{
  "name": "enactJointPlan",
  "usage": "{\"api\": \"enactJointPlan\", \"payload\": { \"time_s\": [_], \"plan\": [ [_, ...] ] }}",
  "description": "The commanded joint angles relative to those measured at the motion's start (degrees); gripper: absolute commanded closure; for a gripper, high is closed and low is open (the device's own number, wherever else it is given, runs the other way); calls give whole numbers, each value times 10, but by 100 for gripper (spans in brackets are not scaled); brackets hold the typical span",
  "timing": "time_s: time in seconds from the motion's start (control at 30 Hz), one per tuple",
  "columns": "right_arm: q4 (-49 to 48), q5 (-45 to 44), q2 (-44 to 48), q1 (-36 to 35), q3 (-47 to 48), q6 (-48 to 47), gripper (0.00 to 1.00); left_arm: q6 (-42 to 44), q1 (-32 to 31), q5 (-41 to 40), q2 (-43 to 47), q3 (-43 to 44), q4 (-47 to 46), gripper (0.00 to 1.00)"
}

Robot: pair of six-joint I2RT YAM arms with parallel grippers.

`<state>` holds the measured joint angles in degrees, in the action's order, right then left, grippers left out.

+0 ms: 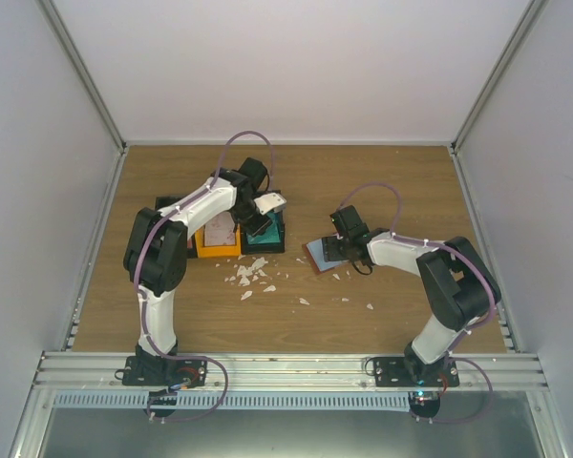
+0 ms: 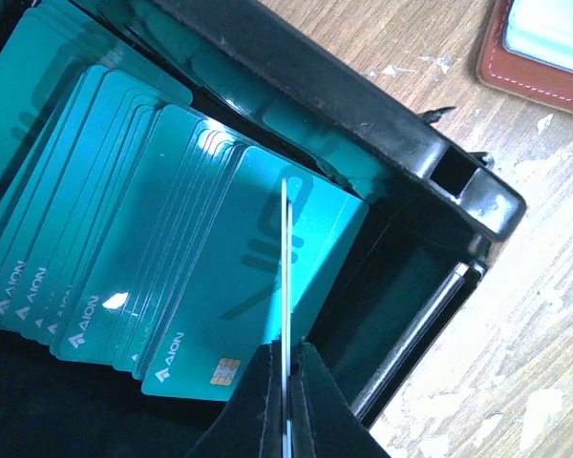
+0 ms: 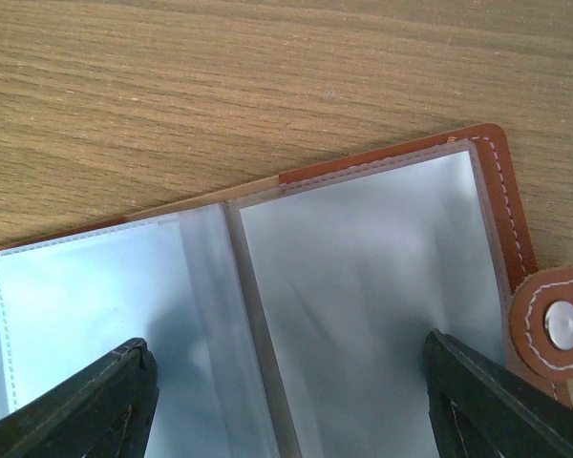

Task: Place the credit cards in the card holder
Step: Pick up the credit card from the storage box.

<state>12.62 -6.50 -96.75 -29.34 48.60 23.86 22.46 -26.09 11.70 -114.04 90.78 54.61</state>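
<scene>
A stack of teal credit cards (image 2: pixel 124 239) stands in the black bin (image 2: pixel 411 134). My left gripper (image 2: pixel 286 348) is shut on one card (image 2: pixel 285 258), seen edge-on as a thin pale line, just above the stack. In the top view the left gripper (image 1: pixel 263 224) is over the black bin (image 1: pixel 279 239). The reddish-brown card holder (image 3: pixel 492 200) lies open on the table with its pale clear pockets (image 3: pixel 363 286) up. My right gripper (image 3: pixel 291 382) is open just above it, one finger over each side. The holder also shows in the top view (image 1: pixel 317 254) and in the left wrist view (image 2: pixel 544 57).
An orange bin (image 1: pixel 217 240) joins the black one on its left. White scraps (image 1: pixel 253 277) lie scattered on the wooden table (image 1: pixel 382 181) in front of the bins and near the holder. Grey walls close in the left, right and back.
</scene>
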Motion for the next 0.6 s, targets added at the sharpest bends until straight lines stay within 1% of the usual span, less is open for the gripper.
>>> {"api": "enactJointPlan", "payload": {
  "time_s": [0.0,0.33,0.57],
  "plan": [
    [68,55,-29,-6,-17,17,24,-11,-2,-3,24,-4,4,100],
    [87,34,33,-1,14,19,20,-35,-1,-17,47,-5,-25,100],
    [100,34,88,6,44,12,20,-67,0,-26,86,-17,-66,100]
  ]
}}
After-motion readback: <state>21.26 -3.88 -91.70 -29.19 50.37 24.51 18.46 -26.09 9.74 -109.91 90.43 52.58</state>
